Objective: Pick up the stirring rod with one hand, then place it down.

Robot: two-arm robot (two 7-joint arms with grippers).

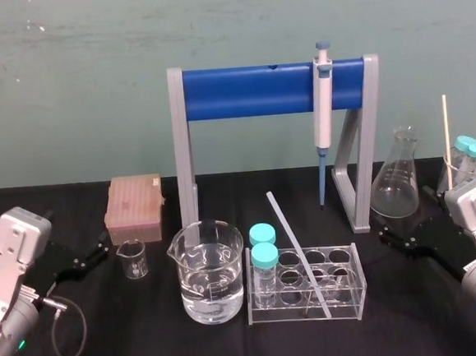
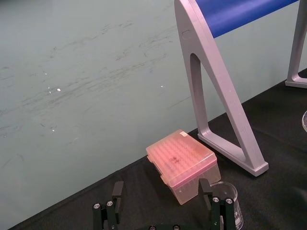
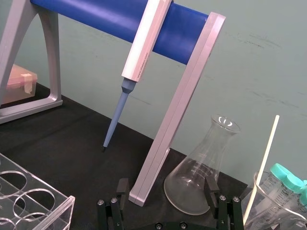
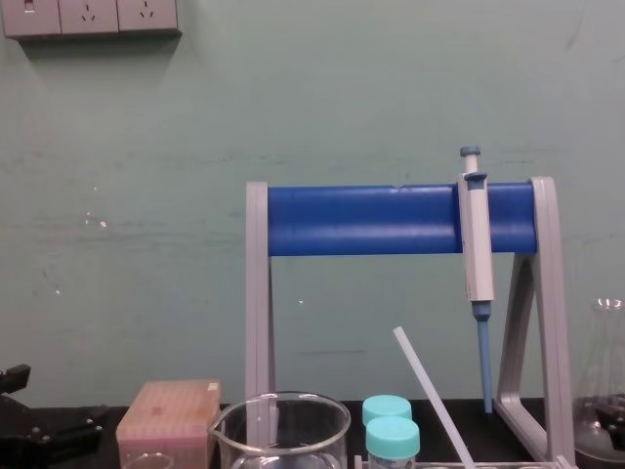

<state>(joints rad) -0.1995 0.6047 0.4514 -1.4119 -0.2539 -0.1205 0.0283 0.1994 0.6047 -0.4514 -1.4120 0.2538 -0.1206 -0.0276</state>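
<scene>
Spread wide, the left claw (image 1: 84, 260) rests low over the black tabletop (image 1: 152, 350) at the near left, with nothing between its fingers (image 2: 117, 191); a small beaker (image 1: 133, 259) stands just beside it and a pink box (image 1: 133, 207) lies beyond. The right claw (image 1: 406, 218) is likewise spread and empty at the near right, close in front of a glass flask (image 1: 397, 178). The stirring rod (image 1: 298, 256) stands slanted in a clear rack (image 1: 358, 288) at the middle of the tabletop, its lower end down among the rack's right-hand holes and its upper end tilted toward 11 o'clock. In the head view it lies toward 3 o'clock from the left claw and toward 9 o'clock from the right claw, well apart from both. Two teal-capped tubes (image 1: 263, 246) stand in the rack's left end, and a large beaker (image 1: 208, 271) of clear liquid sits just beside the rack at 9 o'clock. Behind, a pipette (image 1: 324, 105) hangs on a blue-barred stand (image 1: 248, 92).
</scene>
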